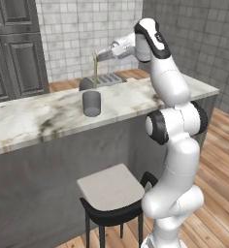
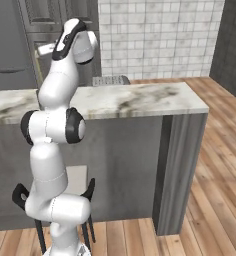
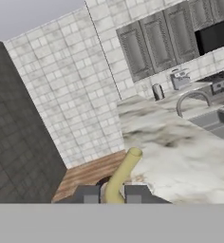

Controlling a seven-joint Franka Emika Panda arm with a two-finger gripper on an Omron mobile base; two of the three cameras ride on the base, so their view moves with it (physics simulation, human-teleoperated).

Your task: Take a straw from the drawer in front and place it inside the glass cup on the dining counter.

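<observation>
Pale yellow, the straw [image 1: 94,70] hangs almost upright from the pincer [image 1: 96,56], whose two dark fingertips are pinched on the straw's upper end. Directly below the pincer, the straw's lower end reaches down to the mouth of the glass cup [image 1: 91,103]; whether the tip is already inside the rim cannot be told. The cup is a small grey see-through tumbler standing upright on the marbled dining counter [image 1: 34,118], under and slightly nearer than the pincer.

From the camera on the hand, the straw [image 3: 121,176] rises between the two fingertips [image 3: 88,194], which sit close against it on either side, the pincer [image 3: 112,194] closed around it.

The white arm [image 1: 170,126] reaches up from the floor on the near side of the counter and bends over its top. Below the pincer, on the near side of the counter's dark base, stands a stool [image 1: 111,191] with a pale seat and black frame. Far beyond the pincer, a second marbled worktop carries a sink [image 3: 213,118] with a curved tap [image 3: 192,98].
</observation>
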